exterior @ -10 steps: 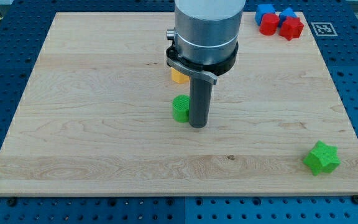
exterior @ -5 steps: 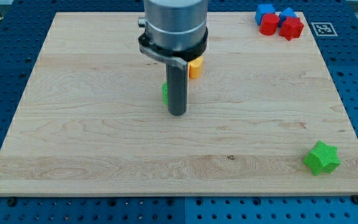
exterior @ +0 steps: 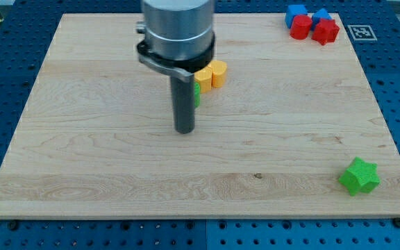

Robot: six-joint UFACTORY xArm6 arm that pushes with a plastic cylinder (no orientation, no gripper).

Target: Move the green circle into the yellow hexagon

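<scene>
I carry no claw, only a rod; my tip (exterior: 184,130) rests on the tabletop (exterior: 82,139), holding nothing. Just right of it, the green circle (exterior: 196,94) peeks out, touching the yellow hexagon (exterior: 204,78) above it.

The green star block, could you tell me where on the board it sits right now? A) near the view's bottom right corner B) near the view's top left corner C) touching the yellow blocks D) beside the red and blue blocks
A: the green star lies alone near the board's bottom right corner in the view, far from my tip, the yellow blocks and the red and blue blocks.
</scene>
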